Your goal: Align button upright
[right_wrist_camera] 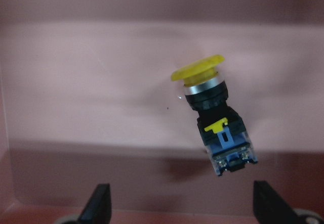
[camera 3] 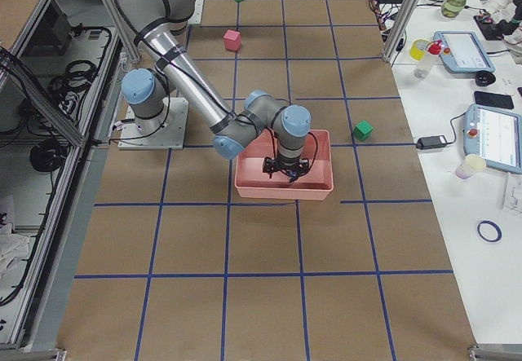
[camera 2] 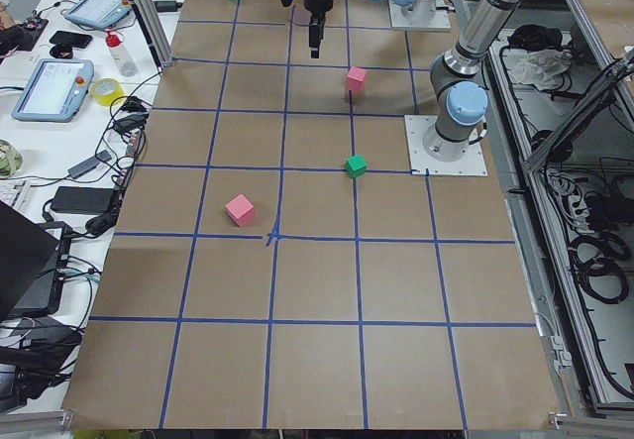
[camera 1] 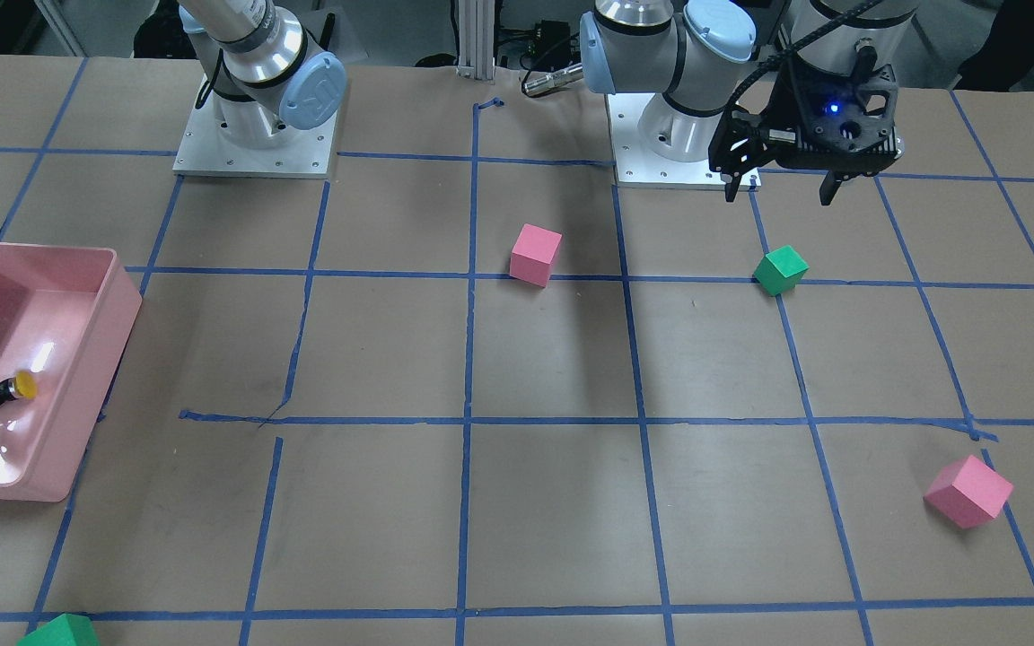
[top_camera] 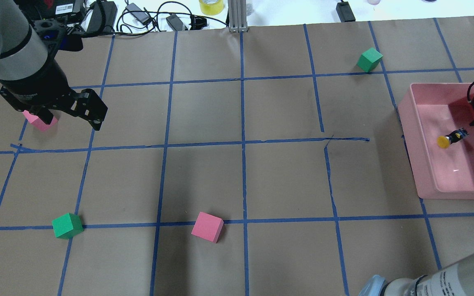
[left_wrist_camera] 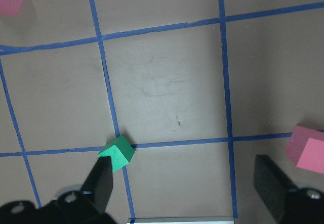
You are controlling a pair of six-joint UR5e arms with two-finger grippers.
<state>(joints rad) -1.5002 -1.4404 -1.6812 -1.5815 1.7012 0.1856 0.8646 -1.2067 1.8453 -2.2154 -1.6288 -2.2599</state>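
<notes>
Lying sideways in the pink bin (top_camera: 410, 135), the button (right_wrist_camera: 215, 128) sat just ahead of the right gripper (right_wrist_camera: 180, 196), wide open and empty.

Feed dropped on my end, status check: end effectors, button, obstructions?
Left end effector open, over table. Right end effector open, inside pink bin. Button on its side, ungripped. No obstruction seen.
</notes>
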